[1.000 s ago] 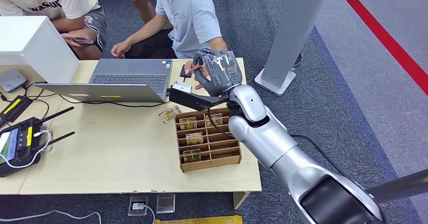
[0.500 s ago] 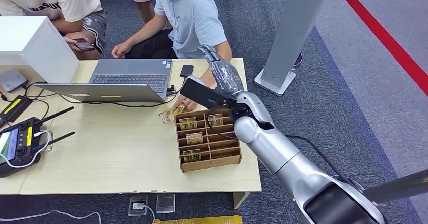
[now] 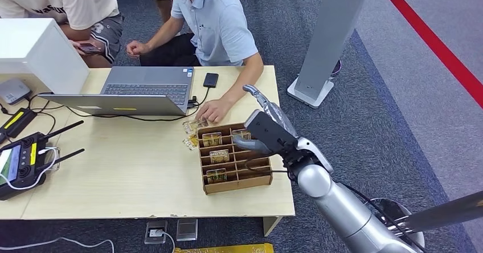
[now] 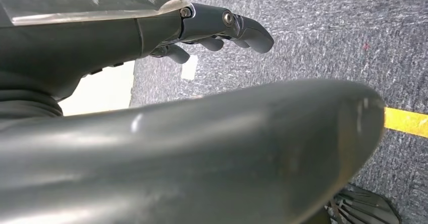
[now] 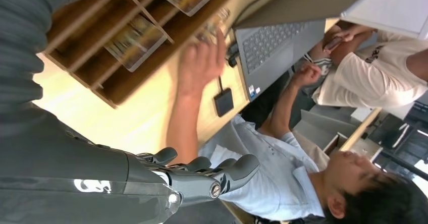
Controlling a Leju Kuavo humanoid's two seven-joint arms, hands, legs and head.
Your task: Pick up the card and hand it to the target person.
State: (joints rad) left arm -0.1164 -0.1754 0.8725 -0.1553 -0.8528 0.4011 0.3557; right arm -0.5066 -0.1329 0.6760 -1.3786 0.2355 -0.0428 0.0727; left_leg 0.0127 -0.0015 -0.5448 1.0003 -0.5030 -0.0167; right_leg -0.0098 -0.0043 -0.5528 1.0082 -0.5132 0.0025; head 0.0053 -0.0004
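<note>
Withdrawn, right hand [image 3: 266,129] hovers empty, fingers [image 5: 237,169] apart, over wooden organizer [image 3: 234,159] holding several cards [image 3: 212,139].

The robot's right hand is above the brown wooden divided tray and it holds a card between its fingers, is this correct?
Not quite. The right hand is above the brown wooden divided tray, but it holds nothing: the right wrist view shows its fingers spread and empty. The cards by the tray lie under the person's hand in the head view.

Bright, even indoor light with soft, faint shadows on the worktop [image 3: 131,167]. The head view is sharp. In the right wrist view the person's hand [image 5: 199,65] is motion-blurred; a near thumb [image 4: 192,153] is out of focus.
</note>
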